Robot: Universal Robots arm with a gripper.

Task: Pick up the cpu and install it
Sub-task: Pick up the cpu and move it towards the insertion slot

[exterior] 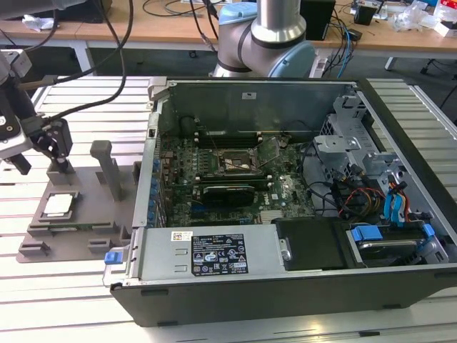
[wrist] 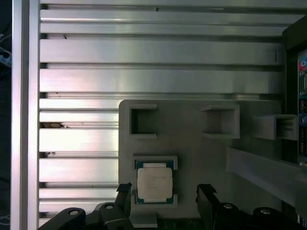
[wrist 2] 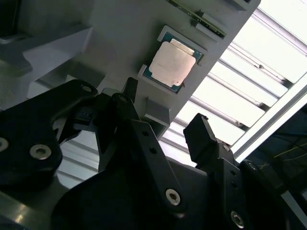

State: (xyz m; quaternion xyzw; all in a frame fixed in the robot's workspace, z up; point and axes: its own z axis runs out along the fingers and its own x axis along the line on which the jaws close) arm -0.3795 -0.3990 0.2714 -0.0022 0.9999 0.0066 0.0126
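Jaws of the gripper (wrist 2: 165, 108) stand apart and empty above the cpu (wrist 2: 171, 63), nested in a fixture plate (wrist: 192, 158) recess that apparently presents it squarely for grasping.

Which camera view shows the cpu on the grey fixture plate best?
The first wrist view: it looks straight down on the cpu, whole in its pocket of the fixture plate. The second wrist view shows it tilted; the exterior view shows it small, at the exterior view's left.
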